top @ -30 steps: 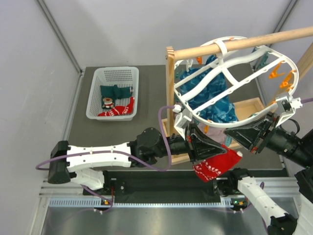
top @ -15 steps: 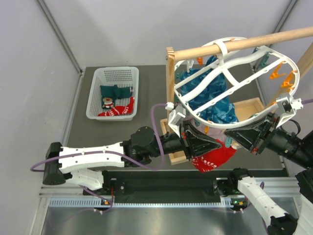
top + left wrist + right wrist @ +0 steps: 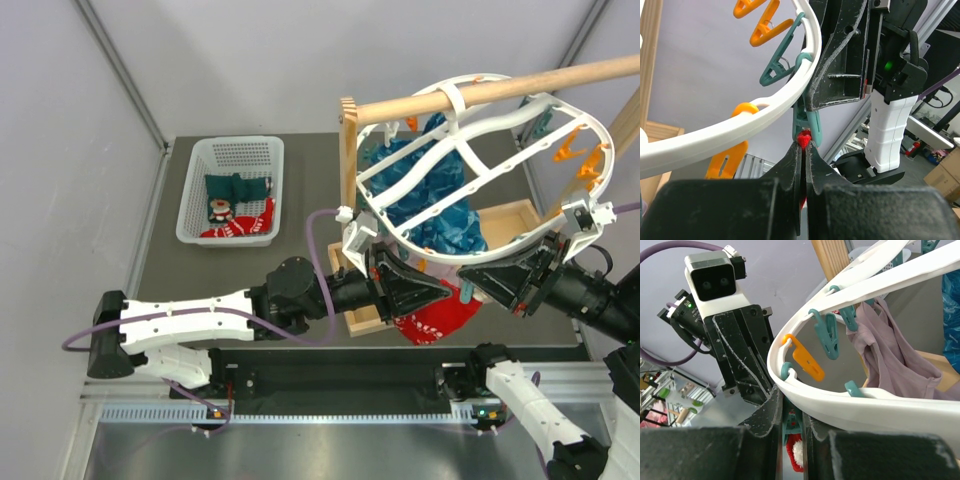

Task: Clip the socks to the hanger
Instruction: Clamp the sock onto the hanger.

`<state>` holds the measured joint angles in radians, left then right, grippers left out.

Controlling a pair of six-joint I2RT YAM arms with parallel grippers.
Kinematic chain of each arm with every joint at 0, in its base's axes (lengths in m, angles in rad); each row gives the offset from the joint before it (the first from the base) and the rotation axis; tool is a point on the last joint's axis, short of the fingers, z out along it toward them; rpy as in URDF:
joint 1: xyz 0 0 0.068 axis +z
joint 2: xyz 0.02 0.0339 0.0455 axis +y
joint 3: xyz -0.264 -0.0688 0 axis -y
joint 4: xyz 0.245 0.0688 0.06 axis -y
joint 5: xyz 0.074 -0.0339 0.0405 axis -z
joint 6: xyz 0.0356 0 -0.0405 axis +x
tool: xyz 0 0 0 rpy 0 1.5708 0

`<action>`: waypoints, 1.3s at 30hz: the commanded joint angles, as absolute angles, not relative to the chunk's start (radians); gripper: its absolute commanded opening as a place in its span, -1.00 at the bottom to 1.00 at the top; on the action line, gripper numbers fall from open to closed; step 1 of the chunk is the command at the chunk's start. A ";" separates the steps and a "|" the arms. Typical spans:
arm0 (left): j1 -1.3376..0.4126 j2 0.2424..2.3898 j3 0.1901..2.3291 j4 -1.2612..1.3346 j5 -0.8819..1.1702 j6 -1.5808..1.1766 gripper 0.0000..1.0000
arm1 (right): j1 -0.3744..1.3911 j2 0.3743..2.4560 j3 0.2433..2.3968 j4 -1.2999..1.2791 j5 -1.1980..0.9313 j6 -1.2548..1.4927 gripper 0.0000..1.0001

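Note:
The white oval hanger (image 3: 463,98) hangs from the wooden rod. Under its near rim (image 3: 765,107) my left gripper (image 3: 803,145) is shut on the edge of a red sock (image 3: 435,318), which dangles below. The sock's red tip (image 3: 804,138) sits right at the mouth of a teal clip (image 3: 809,125). My right gripper (image 3: 794,407) comes in from the right and is shut on that same teal clip (image 3: 796,420) under the rim (image 3: 865,410). The sock's red and white top (image 3: 797,452) shows just below. The two grippers (image 3: 445,291) (image 3: 472,284) meet tip to tip. More socks (image 3: 238,205) lie in the basket.
A white perforated basket (image 3: 195,205) stands at the back left. The wooden stand's rod (image 3: 540,78) carries the hanger. A teal-blue cloth (image 3: 440,205) and a mauve cloth (image 3: 885,350) hang from it. Orange clips (image 3: 585,155) line the far rim.
My left arm has moved slightly toward the back and to the left, bringing the red sock up under the hanger's rim to the teal clip. The right gripper has hardly moved.

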<state>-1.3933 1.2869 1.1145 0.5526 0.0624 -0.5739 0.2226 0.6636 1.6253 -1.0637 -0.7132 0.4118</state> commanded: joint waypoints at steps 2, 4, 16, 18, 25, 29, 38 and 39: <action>-1.382 1.270 1.176 0.618 0.075 -0.565 -1.00 | 0.239 0.675 1.621 -1.114 -0.782 0.393 -1.00; -1.382 1.273 1.186 0.614 0.078 -0.563 -1.00 | 0.239 0.672 1.624 -1.115 -0.785 0.394 -1.00; -1.381 1.305 1.178 0.632 0.060 -0.595 -1.00 | 0.239 0.670 1.661 -1.150 -0.766 0.405 -0.26; -1.381 1.298 1.172 0.589 -0.001 -0.597 -0.98 | 0.239 0.672 1.681 -1.172 -0.746 0.402 0.10; -1.381 1.256 1.160 0.411 -0.202 -0.623 -0.23 | 0.241 0.684 1.759 -1.291 -0.597 0.371 0.69; -1.382 1.230 1.141 0.357 -0.227 -0.626 0.21 | 0.239 0.680 1.801 -1.400 -0.490 0.338 0.89; -1.382 1.158 1.089 0.344 -0.132 -0.675 0.22 | 0.244 0.612 1.783 -1.477 -0.405 0.351 0.89; -1.384 1.170 1.097 0.347 -0.088 -0.678 0.19 | 0.244 0.609 1.776 -1.477 -0.391 0.351 0.88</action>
<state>-1.3830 1.1782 1.0912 0.3210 -0.1722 -0.6548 0.2283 0.6342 1.7931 -1.3132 -0.4427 0.3416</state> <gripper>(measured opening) 0.611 0.944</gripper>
